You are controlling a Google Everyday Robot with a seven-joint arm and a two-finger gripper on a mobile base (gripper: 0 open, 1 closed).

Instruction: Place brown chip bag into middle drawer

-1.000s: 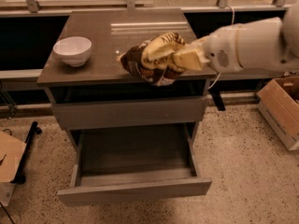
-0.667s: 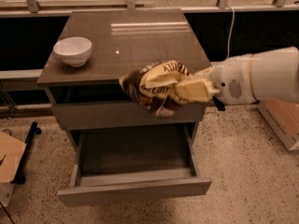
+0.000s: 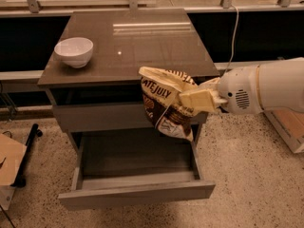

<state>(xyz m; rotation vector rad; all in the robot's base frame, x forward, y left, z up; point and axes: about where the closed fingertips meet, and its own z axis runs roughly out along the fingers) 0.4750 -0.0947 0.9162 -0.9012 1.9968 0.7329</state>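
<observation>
The brown chip bag (image 3: pixel 164 103), crumpled dark-brown foil with cream-yellow panels and dark lettering, hangs in the air in front of the cabinet's right side. My gripper (image 3: pixel 192 100) comes in from the right on a white arm and is shut on the bag's right edge. The bag is above the right part of the middle drawer (image 3: pixel 135 194), which is pulled out and shows a grey inside. The closed drawer front (image 3: pixel 99 117) above it is partly behind the bag.
A white bowl (image 3: pixel 74 52) stands at the left of the brown cabinet top (image 3: pixel 128 42). Cardboard boxes lie on the speckled floor at the far left (image 3: pixel 9 163) and far right (image 3: pixel 287 127). A railing runs behind the cabinet.
My gripper has carried the bag off the cabinet top, forward and down, so that it now hangs in front of the upper drawer front above the open drawer.
</observation>
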